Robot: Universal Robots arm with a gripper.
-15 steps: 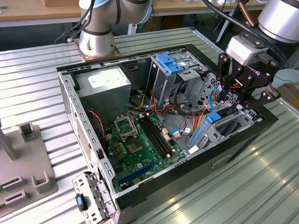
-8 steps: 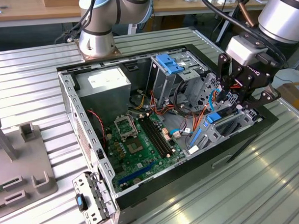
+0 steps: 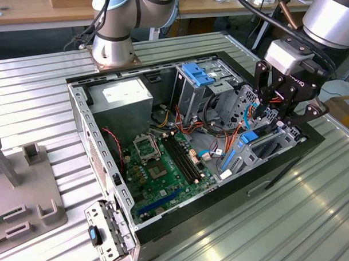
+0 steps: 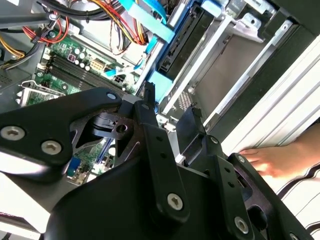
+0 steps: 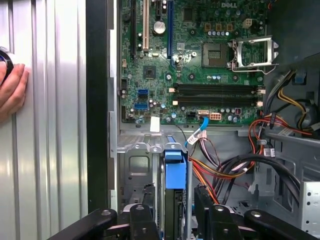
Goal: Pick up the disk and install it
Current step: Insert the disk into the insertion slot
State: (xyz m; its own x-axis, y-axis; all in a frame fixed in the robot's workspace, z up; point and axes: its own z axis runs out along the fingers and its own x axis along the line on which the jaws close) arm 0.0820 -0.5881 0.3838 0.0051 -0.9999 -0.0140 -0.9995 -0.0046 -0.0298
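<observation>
The disk [image 5: 174,210] stands on edge in the drive cage at the open computer case's end on the exterior view's right, its dark body framed by blue rails with a blue tab [image 5: 175,167] on its end. In the exterior view that blue tab [image 3: 249,136] shows just below my gripper [image 3: 277,118]. My gripper [image 5: 176,222] straddles the disk's end, one black finger [image 5: 145,220] on each side, with a narrow gap showing beside the rail. In the second wrist view the disk [image 4: 185,40] lies in its slot beyond the fingertips [image 4: 148,92].
The case [image 3: 101,161] lies open on a ribbed metal table, with motherboard [image 3: 164,159], power supply [image 3: 124,95], orange and red cables [image 5: 225,170] and a light-blue latch plate [image 3: 198,75]. A person's hand [image 5: 12,90] rests on the table beside the case. A grey fixture [image 3: 22,193] stands at the exterior view's left.
</observation>
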